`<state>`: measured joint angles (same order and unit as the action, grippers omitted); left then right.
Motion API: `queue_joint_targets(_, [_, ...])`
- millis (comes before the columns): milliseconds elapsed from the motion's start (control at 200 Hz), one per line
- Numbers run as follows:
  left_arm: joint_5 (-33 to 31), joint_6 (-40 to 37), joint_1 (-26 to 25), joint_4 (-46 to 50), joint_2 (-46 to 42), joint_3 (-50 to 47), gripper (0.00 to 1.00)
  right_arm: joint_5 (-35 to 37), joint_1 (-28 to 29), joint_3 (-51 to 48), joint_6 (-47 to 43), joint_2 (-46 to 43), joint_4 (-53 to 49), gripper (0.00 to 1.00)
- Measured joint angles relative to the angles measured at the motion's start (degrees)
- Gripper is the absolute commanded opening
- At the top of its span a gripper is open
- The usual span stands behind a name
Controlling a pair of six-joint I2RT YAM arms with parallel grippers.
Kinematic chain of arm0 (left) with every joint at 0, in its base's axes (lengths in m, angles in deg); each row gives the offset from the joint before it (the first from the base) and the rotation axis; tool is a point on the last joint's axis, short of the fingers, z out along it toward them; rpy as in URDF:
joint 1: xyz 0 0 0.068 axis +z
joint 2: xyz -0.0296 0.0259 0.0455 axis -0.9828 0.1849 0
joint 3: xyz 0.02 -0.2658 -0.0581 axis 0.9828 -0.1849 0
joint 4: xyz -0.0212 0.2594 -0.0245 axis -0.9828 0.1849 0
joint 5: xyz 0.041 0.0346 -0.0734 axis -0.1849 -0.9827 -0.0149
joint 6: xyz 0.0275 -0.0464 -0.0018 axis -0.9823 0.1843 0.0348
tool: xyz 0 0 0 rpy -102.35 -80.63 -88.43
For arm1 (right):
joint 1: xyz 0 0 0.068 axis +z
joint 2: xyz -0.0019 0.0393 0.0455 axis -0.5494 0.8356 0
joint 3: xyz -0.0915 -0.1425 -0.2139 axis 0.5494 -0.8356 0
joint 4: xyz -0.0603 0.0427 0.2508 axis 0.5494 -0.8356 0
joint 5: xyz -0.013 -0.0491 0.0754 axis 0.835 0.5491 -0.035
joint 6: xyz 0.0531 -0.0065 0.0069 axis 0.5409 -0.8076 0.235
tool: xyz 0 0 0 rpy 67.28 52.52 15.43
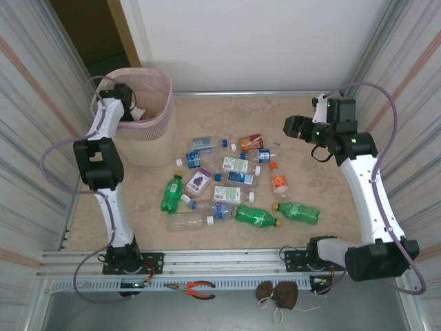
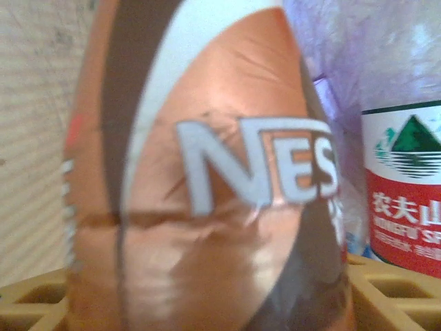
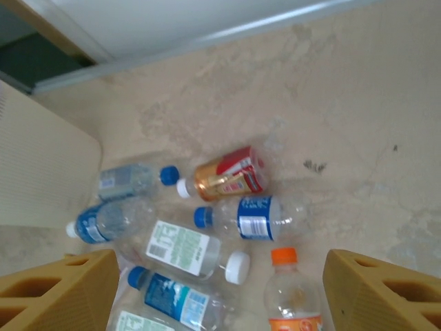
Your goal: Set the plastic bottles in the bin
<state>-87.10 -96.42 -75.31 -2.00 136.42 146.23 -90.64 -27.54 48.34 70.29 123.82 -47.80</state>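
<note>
Several plastic bottles lie scattered on the table's middle, among them a green one and an orange-capped one. The beige bin with its pink liner stands at the far left. My left gripper is down inside the bin. A brown-labelled bottle sits between its wide-set fingers, hiding whether they press on it. A red-and-white-labelled bottle stands against the liner. My right gripper hovers open above a red-gold bottle and a blue-labelled one, holding nothing.
Corrugated walls close in both sides of the table. A metal rail runs along the back edge. Red-handled pliers and a brown pouch lie on the front frame by the arm bases.
</note>
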Motion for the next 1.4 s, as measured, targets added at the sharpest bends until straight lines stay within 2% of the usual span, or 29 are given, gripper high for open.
queue_joint_targets(596, [7.32,1.33,0.00,2.08,-11.85,5.44,0.71,5.57,5.68,-0.81,-4.90,12.96,-7.02,0.70])
queue_joint_targets(1062, [16.35,4.35,0.00,2.23,-21.73,6.62,0.73,10.29,7.85,-1.84,-7.85,26.27,-7.43,0.69])
queue_joint_targets(1398, [26.86,9.92,0.00,-6.16,-33.40,2.05,0.75,10.86,9.01,-1.86,-9.31,34.60,-7.32,0.69])
